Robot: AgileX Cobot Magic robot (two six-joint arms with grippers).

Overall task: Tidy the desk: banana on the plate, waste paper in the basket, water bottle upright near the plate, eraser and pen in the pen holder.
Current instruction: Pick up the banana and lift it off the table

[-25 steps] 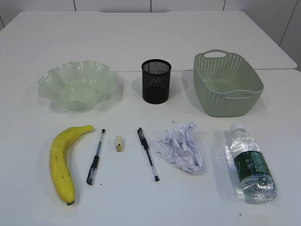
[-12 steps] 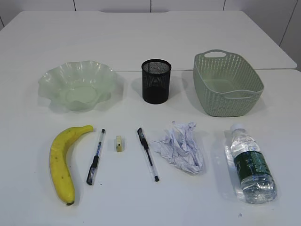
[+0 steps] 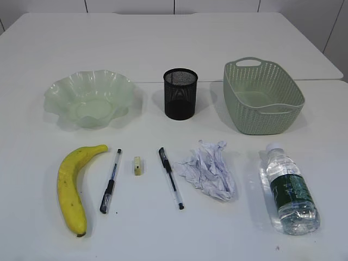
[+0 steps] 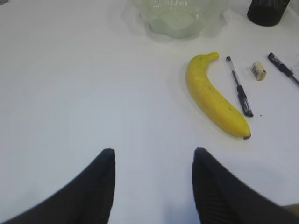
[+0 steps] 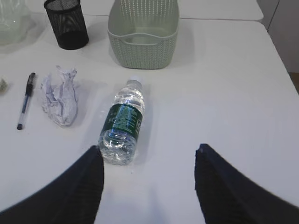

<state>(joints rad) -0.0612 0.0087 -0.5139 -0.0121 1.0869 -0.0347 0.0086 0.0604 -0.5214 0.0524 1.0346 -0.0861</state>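
Observation:
A yellow banana point(image 3: 72, 186) lies front left, below the ruffled green glass plate point(image 3: 89, 98). Two pens point(image 3: 110, 181) point(image 3: 171, 177) lie with a small pale eraser point(image 3: 138, 166) between them. Crumpled waste paper point(image 3: 209, 170) lies right of centre. The water bottle point(image 3: 289, 189) lies on its side at the front right. The black mesh pen holder point(image 3: 180, 93) and green basket point(image 3: 262, 96) stand at the back. My left gripper point(image 4: 153, 151) is open and empty, over bare table left of the banana point(image 4: 212, 95). My right gripper point(image 5: 147, 148) is open and empty, near the bottle's base point(image 5: 121, 123).
The white table point(image 3: 174, 43) reaches far back behind the containers. Neither arm shows in the exterior view. In the right wrist view the table's right edge point(image 5: 280, 51) lies beyond the basket point(image 5: 143, 32).

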